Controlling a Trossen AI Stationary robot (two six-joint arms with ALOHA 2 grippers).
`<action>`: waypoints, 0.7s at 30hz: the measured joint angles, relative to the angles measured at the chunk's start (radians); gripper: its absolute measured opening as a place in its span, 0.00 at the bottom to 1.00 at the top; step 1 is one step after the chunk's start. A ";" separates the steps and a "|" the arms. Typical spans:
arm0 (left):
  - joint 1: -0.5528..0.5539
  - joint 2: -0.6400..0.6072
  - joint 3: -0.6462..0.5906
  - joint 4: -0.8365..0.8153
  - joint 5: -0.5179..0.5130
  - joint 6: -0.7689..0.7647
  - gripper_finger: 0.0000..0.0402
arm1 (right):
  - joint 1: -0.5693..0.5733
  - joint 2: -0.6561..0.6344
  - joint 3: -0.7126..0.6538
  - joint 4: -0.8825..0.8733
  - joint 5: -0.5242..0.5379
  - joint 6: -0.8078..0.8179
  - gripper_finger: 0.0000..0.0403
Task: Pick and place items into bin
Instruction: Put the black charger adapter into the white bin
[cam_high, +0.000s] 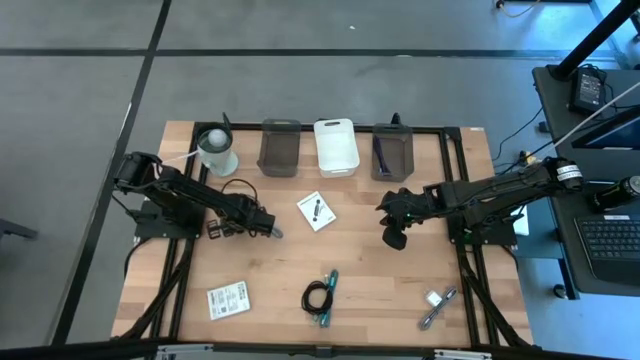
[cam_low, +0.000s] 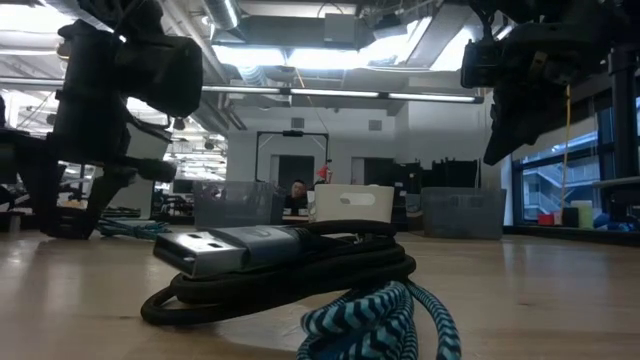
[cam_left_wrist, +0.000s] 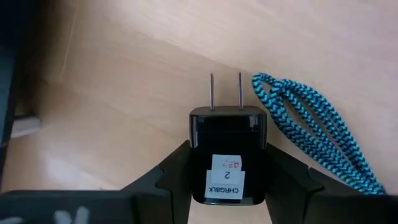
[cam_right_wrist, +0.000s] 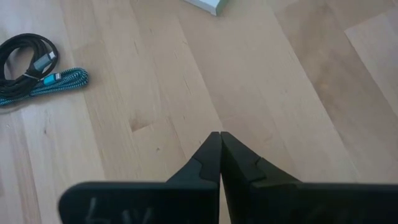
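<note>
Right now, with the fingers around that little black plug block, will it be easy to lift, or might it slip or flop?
Probably easy: the black charger looks like a rigid, boxy block, so it shouldn't flop. Its flat sides sit between the left gripper fingers, which likely helps. The smooth plastic could slip a little. The teal braided cable beside it would flop.

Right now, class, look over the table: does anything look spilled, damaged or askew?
Nothing spilled or broken. Only the white card lies skewed against the table edge. The left gripper holds the black charger squarely.

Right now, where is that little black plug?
The black plug sits between the left gripper fingers on the table's left side, beside a teal braided cable.
</note>
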 joint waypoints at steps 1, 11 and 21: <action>0.000 0.000 0.000 0.001 0.018 0.010 0.36 | 0.000 0.000 0.000 0.000 0.000 0.000 0.02; -0.029 -0.069 0.105 -0.010 0.091 0.142 0.36 | 0.000 0.001 -0.001 0.010 0.003 -0.020 0.02; 0.016 -0.243 0.238 -0.012 -0.169 0.412 0.36 | 0.000 0.001 -0.001 0.058 0.011 -0.021 0.02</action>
